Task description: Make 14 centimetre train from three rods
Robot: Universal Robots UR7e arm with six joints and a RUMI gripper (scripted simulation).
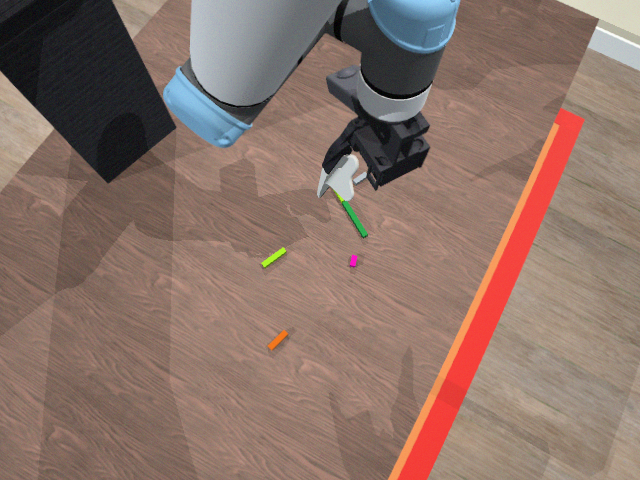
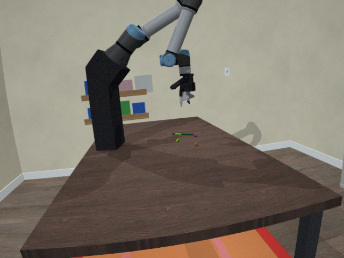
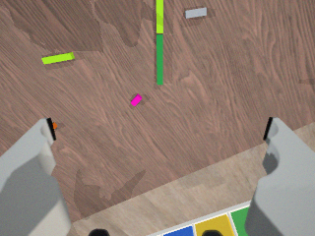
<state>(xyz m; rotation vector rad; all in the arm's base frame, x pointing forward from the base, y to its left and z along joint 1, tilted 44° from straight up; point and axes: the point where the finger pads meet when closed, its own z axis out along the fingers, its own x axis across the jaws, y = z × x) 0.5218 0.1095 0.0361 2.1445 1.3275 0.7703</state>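
Apparently all joined up: a long green square-section rod (image 1: 355,219) (image 2: 187,134) (image 3: 159,59) lies end to end with a lime rod (image 1: 338,196) (image 2: 178,134) (image 3: 159,17), and a short blue rod (image 2: 173,134) shows at the lime one's far end, so 1+5+8 likely makes the 14. Black two-jaw gripper with pale fingers (image 1: 341,178) (image 2: 185,98) is high above the green rod, fingers wide apart, nothing between them. Short magenta rod (image 1: 353,260) (image 2: 195,136) (image 3: 136,100) near the green rod's free end, apart; spare lime rod (image 1: 273,257) (image 2: 177,140) (image 3: 58,58) and orange rod (image 1: 278,340) (image 2: 195,144) (image 3: 54,126) off to its side, grey rod (image 2: 180,131) (image 3: 196,13) on the opposite side. Rods probably light, stiff, not fragile, maybe a bit slippery; take one across its long sides at mid-length, since a bump on the green rod could open a joint. Surface is a brown wood-grain table (image 1: 222,403) (image 2: 180,200) (image 3: 197,113); beyond it, beige wall (image 2: 277,69), plank floor, red-and-orange rug (image 1: 496,304) (image 2: 177,251).
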